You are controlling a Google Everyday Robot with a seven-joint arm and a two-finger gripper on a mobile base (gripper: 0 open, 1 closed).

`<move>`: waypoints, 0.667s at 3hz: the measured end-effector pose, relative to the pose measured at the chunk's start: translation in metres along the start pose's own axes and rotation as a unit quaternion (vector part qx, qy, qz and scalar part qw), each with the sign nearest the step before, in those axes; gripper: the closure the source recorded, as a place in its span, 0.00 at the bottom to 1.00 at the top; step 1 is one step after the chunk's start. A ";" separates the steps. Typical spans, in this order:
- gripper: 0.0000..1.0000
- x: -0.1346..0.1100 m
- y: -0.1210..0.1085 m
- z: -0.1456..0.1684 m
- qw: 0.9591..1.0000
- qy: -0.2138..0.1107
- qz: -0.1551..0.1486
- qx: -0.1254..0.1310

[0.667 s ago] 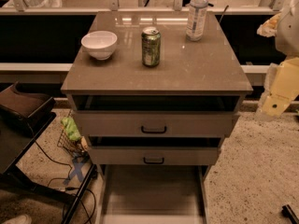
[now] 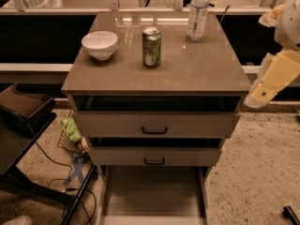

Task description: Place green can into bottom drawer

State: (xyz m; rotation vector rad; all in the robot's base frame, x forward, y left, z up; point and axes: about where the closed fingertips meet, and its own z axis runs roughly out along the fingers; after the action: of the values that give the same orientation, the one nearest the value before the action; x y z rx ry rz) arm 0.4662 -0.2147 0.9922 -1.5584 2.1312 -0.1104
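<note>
The can (image 2: pixel 151 47) stands upright on the cabinet top (image 2: pixel 197 74), near its middle and a little toward the front. A white bowl (image 2: pixel 100 44) sits to its left, apart from it, and a clear bottle (image 2: pixel 197 14) stands behind it to the right, near the back edge.

The gripper (image 2: pixel 255 99) hangs off the right side of the cabinet, just beside the front right corner of the top and higher than it. It is well apart from the can, higher and far to the right. It touches nothing and holds nothing that can be seen. It shows side-on as one pale wedge, so I cannot tell whether it is released or clenched.

Under the top, two drawers with black handles, the upper (image 2: pixel 154 124) and the lower (image 2: pixel 153 156), each stand slightly out. Beneath them the bottom drawer (image 2: pixel 152 191) is pulled far out, its pale floor bare.

On the floor to the left lie cables (image 2: pixel 56 163) and a blue cross (image 2: pixel 76 171).
</note>
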 end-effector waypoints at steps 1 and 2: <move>0.00 -0.010 -0.039 0.011 0.988 -0.136 0.047 0.050; 0.00 -0.034 -0.086 0.014 0.951 -0.278 0.075 0.111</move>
State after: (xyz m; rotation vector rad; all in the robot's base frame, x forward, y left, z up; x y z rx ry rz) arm 0.5554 -0.2106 1.0211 -1.1243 1.7103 0.1252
